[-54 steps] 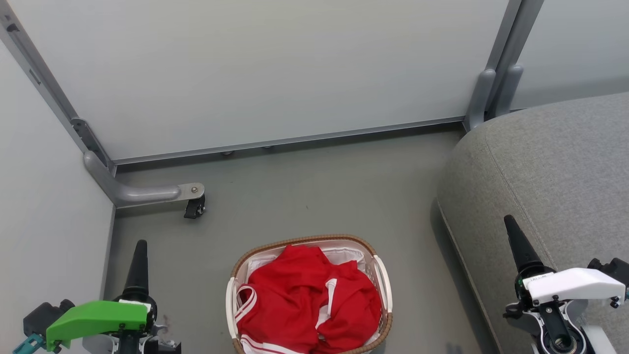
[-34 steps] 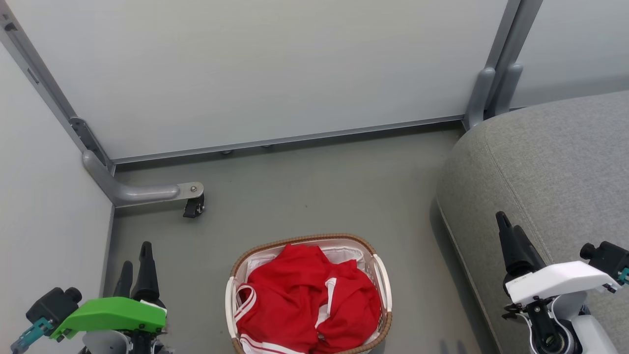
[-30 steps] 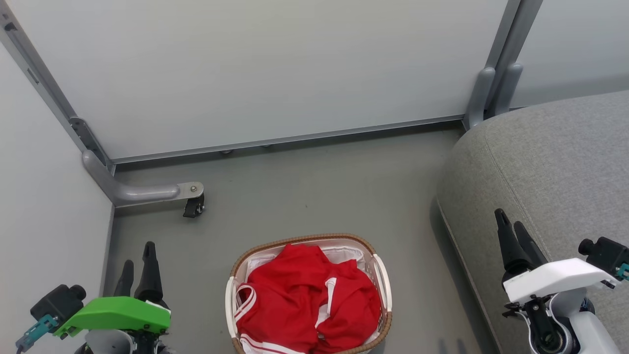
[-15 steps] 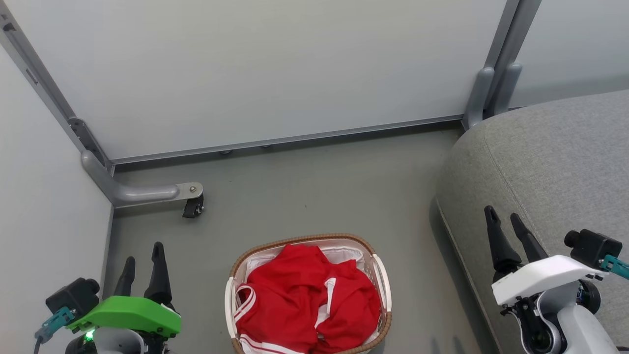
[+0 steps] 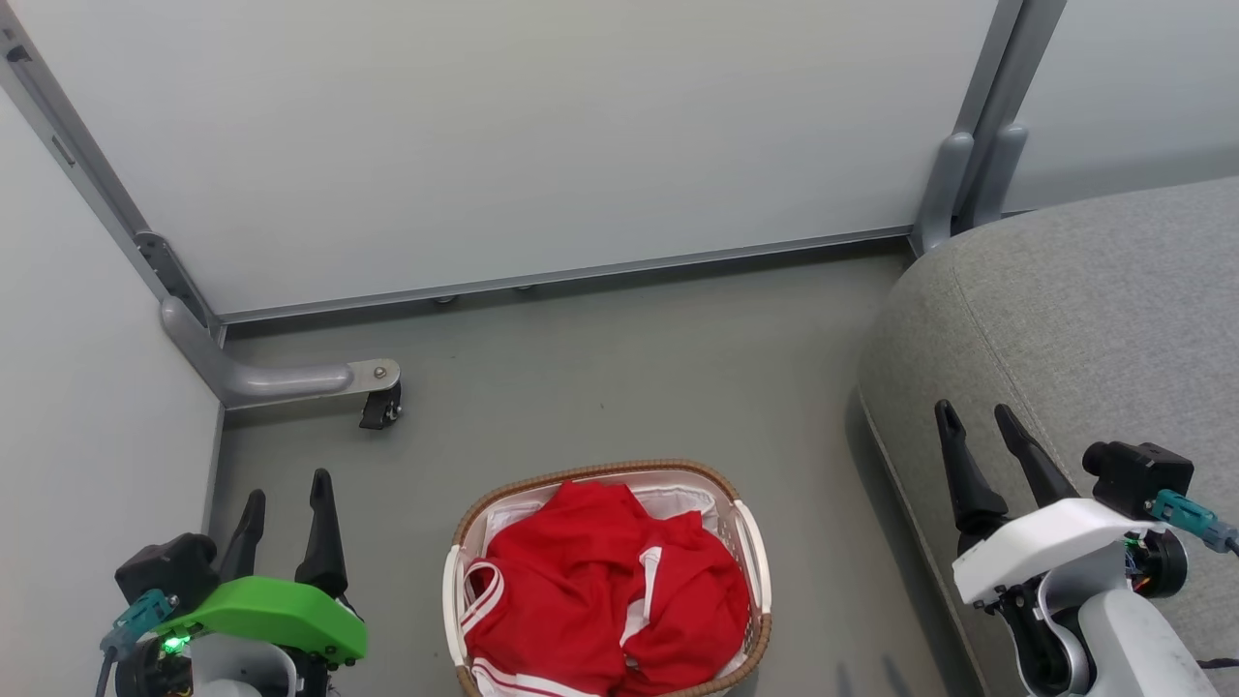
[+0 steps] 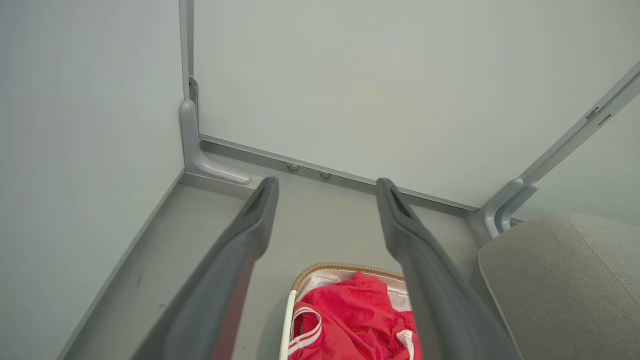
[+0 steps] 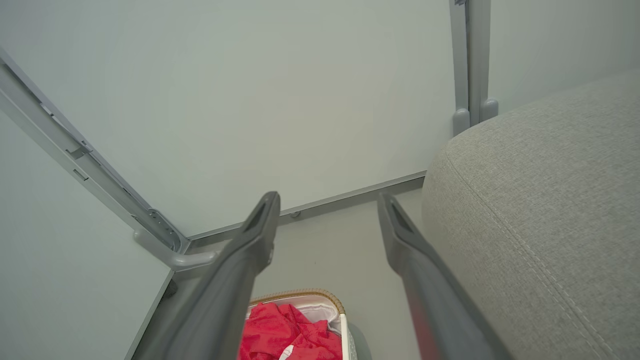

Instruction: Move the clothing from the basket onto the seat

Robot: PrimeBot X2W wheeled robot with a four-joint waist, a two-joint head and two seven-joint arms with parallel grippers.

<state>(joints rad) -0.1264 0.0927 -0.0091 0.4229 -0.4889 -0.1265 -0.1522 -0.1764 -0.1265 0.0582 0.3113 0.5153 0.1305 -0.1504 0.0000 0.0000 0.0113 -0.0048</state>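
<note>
Red clothing [image 5: 600,595] with white stripe trim fills the cream basket [image 5: 745,542] with its brown woven rim, on the floor at the bottom middle of the head view. The grey seat [image 5: 1094,310] rises at the right. My left gripper [image 5: 287,484] stands open left of the basket, nothing between its fingers. My right gripper [image 5: 976,410] stands open over the seat's front edge, empty too. In the left wrist view the clothing [image 6: 350,325] and basket [image 6: 345,267] lie below the open gripper [image 6: 325,182]. The right wrist view has the clothing [image 7: 280,332] low between the fingers and the seat [image 7: 540,190] at right.
Pale partition walls [image 5: 542,136] close off the back and left. A grey bracket foot with a black caster [image 5: 379,407] juts onto the floor at the left. Bare grey floor [image 5: 629,378] lies between basket, wall and seat.
Both wrists have turned, so each gripper's two fingers now show side by side. The left gripper has shifted right, the right gripper left. The basket and clothing have not moved.
</note>
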